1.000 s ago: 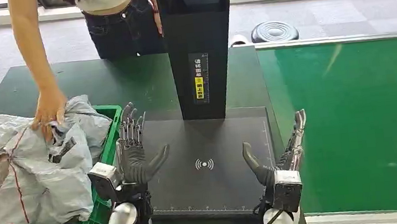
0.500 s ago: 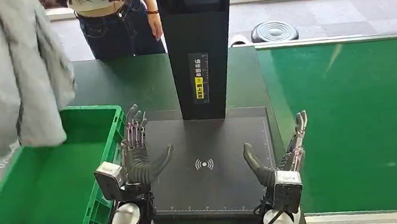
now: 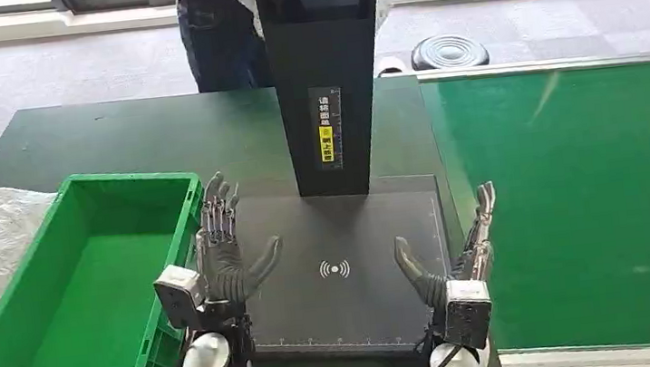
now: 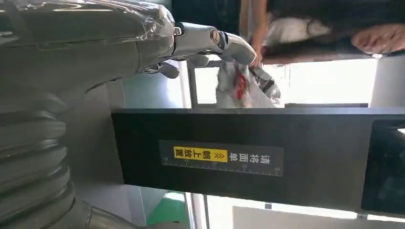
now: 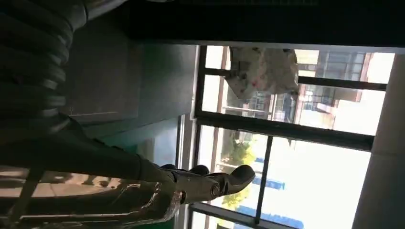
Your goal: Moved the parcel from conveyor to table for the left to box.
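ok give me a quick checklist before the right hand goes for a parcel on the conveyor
1. Left hand free, holding nothing, fingers apart: ok.
2. Right hand free, fingers apart: ok.
3. Parcel waiting on the green conveyor belt: not ok, the belt surface in the head view carries none.
4. Black scanner pad between the hands free for the drop: ok.
5. Green plastic crate ready to receive: ok, its inside is bare.
6. Person away from the hands: ok, standing behind the table, holding a grey parcel bag.
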Robot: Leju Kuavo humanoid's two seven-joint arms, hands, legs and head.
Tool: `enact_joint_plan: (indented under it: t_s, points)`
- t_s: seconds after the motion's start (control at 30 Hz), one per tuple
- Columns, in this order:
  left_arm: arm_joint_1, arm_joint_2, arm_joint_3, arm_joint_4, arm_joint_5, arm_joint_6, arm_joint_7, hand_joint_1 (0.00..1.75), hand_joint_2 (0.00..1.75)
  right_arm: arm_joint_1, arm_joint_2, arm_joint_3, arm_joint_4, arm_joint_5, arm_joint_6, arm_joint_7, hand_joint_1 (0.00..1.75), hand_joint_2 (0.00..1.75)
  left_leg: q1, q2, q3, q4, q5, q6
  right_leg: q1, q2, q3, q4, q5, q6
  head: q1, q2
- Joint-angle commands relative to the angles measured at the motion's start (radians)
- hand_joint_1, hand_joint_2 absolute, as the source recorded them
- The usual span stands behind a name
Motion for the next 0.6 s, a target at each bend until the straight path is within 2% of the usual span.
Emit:
enact_joint_plan:
  t_s: [0.03, 0.43, 0.6]
  points:
    - [0.099, -0.046, -0.021, 0.003, -0.002, 0.006, 0.001, 0.00, 1.75, -0.031, -0.022, 0.025, 0.059, -0.005, 0.001, -0.002, 0.00, 1.75, 0.000, 0.002, 0.003, -0.001, -0.001, 0.001, 0.000, 0.002, 0.002, -0.002, 0.000, 0.000, 0.000, 0.000]
    - [0.091, -0.045, -0.005, 0.013, 0.001, 0.015, 0.001, 0.00, 1.75, -0.051, -0.022, 0.030, 0.087, -0.012, 0.002, -0.002, 0.00, 1.75, -0.001, 0.004, 0.007, -0.006, 0.000, 0.002, -0.001, 0.003, 0.006, -0.006, 0.002, 0.001, 0.000, 0.000]
    - [0.090, -0.043, -0.003, 0.018, -0.001, 0.014, 0.001, 0.00, 1.75, -0.056, -0.023, 0.037, 0.089, -0.017, -0.006, -0.002, 0.00, 1.75, -0.001, 0.004, 0.004, -0.003, 0.000, 0.001, 0.000, 0.003, 0.003, -0.003, 0.001, 0.000, 0.000, 0.000]
